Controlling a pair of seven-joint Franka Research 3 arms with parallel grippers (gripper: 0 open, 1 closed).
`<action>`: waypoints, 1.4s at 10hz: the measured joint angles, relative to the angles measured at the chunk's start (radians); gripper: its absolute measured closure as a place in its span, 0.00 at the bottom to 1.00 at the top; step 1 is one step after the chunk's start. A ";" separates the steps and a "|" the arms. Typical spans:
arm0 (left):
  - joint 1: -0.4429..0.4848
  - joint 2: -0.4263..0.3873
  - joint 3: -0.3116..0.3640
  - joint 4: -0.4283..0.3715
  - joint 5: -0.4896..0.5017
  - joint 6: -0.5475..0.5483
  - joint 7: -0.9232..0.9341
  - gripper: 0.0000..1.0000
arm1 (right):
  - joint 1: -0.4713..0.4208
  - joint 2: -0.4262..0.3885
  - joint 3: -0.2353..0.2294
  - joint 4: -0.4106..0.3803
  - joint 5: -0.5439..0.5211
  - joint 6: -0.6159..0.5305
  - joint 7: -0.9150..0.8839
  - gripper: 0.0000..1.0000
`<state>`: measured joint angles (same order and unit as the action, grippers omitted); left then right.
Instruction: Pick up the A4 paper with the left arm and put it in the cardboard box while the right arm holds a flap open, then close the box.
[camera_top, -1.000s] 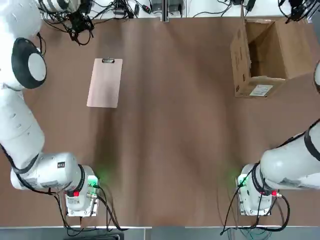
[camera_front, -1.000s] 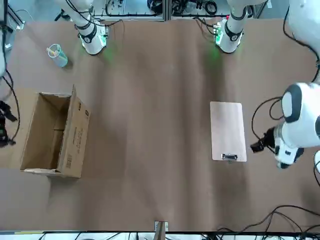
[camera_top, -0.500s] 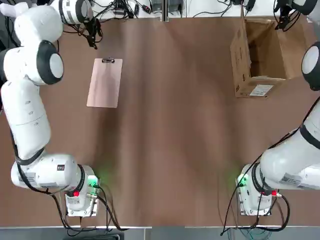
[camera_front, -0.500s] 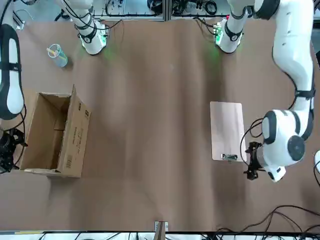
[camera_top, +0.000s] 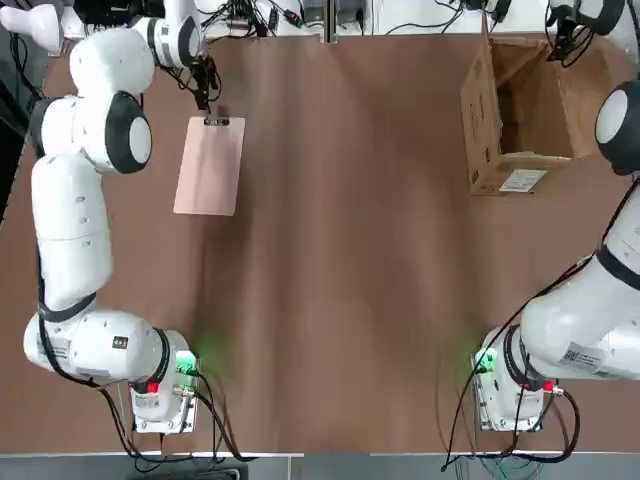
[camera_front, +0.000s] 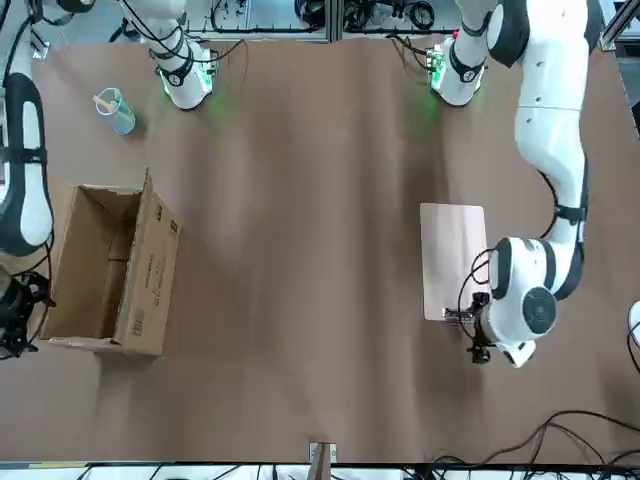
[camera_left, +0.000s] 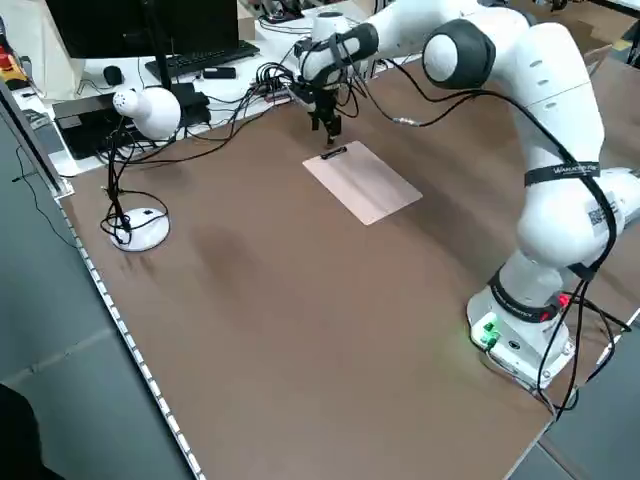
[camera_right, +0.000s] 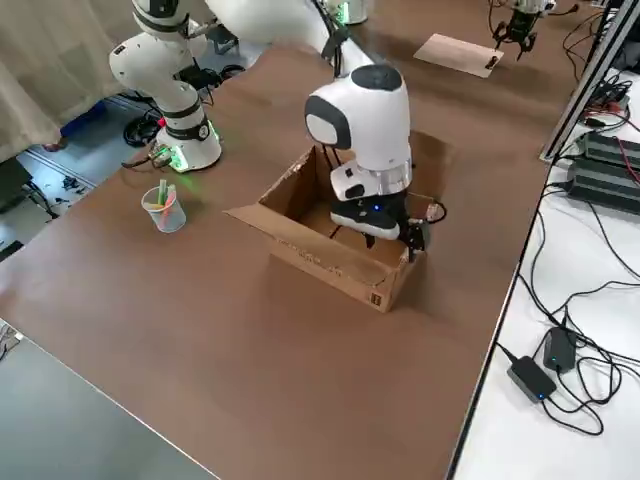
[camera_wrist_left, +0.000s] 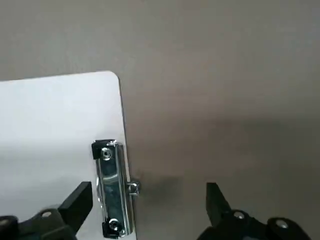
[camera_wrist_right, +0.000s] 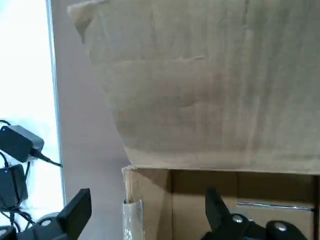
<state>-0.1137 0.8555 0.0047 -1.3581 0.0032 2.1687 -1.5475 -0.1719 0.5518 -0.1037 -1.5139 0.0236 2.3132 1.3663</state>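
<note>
The A4 paper (camera_top: 209, 166) is a pale pinkish-tan sheet that lies flat at the far left of the table, its dark metal clip (camera_top: 217, 121) at the far short end. My left gripper (camera_top: 204, 93) hangs open just beyond that clip end; in the left wrist view the left gripper (camera_wrist_left: 147, 200) straddles the clip (camera_wrist_left: 114, 192) and the sheet's edge without holding it. The cardboard box (camera_top: 528, 110) stands open-topped at the far right, white label (camera_top: 522, 180) on its near end. My right gripper (camera_right: 408, 235) is open at the box's far end, by the rim below a flap (camera_wrist_right: 200, 90).
A clear plastic cup (camera_front: 115, 110) with sticks stands on the robot's right side of the table, nearer the bases than the box. A white desk lamp (camera_left: 148, 112) stands on the table's far-left corner; a keyboard and cables (camera_top: 240, 18) lie beyond the far edge. Bare brown tabletop (camera_top: 360, 250) stretches between paper and box.
My left arm has swung in, bringing its gripper from just left of the sheet down to the paper's clip end. My right arm has come in over the box's far end.
</note>
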 joint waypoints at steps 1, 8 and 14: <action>0.000 0.007 0.000 -0.001 0.000 0.001 0.001 0.00 | 0.000 0.016 0.001 0.001 0.000 0.011 0.000 0.00; -0.006 -0.013 -0.008 -0.100 0.000 0.016 0.010 0.00 | -0.006 0.056 -0.001 0.018 0.001 0.020 0.031 0.26; -0.007 -0.028 -0.013 -0.122 0.000 0.054 0.011 0.39 | -0.011 0.057 0.000 0.031 0.001 0.018 0.037 0.94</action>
<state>-0.1202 0.8273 -0.0088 -1.4805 0.0033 2.2224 -1.5370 -0.1828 0.6089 -0.1036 -1.4830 0.0251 2.3312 1.4033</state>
